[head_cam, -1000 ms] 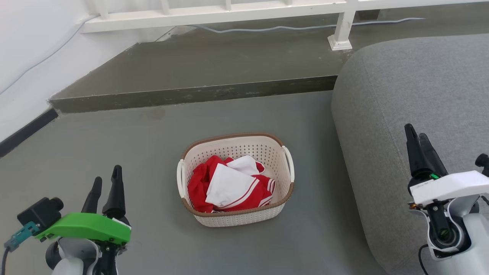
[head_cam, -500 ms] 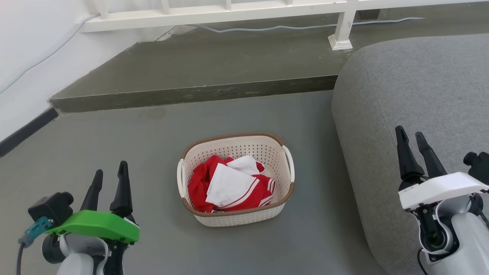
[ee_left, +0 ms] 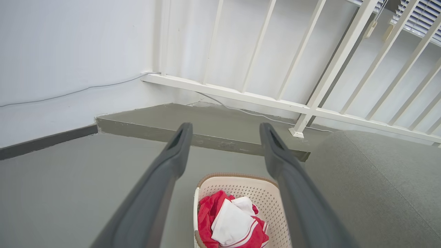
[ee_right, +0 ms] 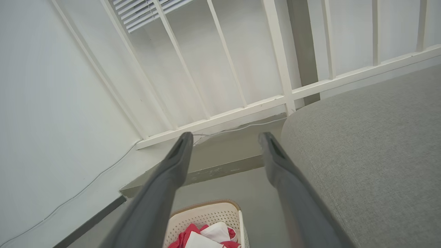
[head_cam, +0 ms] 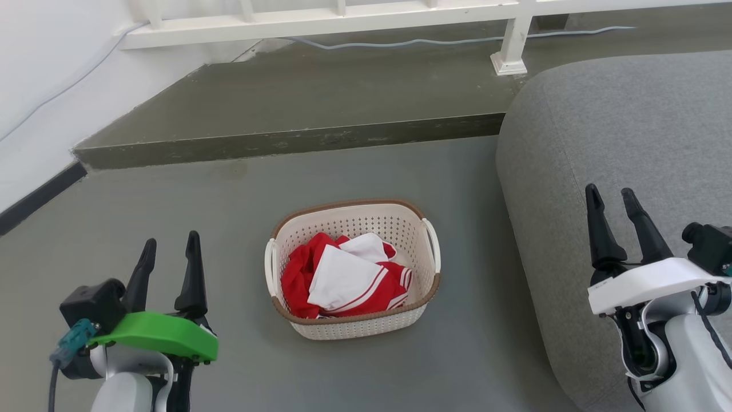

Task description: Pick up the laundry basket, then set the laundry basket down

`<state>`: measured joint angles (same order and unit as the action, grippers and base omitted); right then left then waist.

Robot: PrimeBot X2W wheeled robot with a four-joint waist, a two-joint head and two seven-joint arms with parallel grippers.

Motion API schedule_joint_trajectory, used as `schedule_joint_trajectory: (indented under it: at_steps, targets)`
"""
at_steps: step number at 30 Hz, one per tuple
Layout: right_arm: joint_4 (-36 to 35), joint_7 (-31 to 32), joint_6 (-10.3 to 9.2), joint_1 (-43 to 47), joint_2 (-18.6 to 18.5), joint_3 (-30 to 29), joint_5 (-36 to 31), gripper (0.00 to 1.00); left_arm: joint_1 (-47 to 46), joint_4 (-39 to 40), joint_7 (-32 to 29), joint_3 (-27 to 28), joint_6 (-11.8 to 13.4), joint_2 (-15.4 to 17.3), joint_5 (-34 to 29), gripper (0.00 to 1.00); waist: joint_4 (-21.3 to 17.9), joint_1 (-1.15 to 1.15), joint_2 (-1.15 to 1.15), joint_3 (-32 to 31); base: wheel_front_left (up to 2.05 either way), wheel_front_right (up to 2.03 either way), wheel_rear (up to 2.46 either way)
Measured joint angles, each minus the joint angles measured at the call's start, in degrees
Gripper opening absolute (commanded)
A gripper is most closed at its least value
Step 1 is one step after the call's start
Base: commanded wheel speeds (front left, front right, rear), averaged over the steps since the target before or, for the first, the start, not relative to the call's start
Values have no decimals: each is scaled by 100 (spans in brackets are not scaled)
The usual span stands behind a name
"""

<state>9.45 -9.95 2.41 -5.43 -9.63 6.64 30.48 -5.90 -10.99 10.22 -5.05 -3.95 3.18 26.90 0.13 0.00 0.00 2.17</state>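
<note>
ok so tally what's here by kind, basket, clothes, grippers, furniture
laundry basket: 1
heap of red and white clothes: 1
grippers: 2, left gripper and right gripper, both open
grey sofa: 1
total: 5

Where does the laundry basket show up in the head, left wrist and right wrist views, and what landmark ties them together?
Head view: laundry basket lower middle, on the grey floor.
Left wrist view: basket at bottom centre, cut by the edge.
Right wrist view: basket at bottom, left of centre, mostly cut off.
Shared landmark: white railing beyond the basket.
</note>
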Motion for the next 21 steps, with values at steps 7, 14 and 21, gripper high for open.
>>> schedule_joint_trajectory:
  at_steps: [7,14,21]
  targets:
    - [-15,-176,-1,-10,-44,97,-503,100,-8,16,154,-52,0,0,-478,100,-1,0,0,27,0,0,0]
    - [-46,-321,0,-65,-75,176,-973,100,-74,46,303,-73,0,0,-933,100,2,0,0,44,0,0,0]
    - [-77,-439,0,-114,-85,209,-1307,100,-104,65,405,-99,-1,0,-1306,100,3,0,0,67,0,0,0]
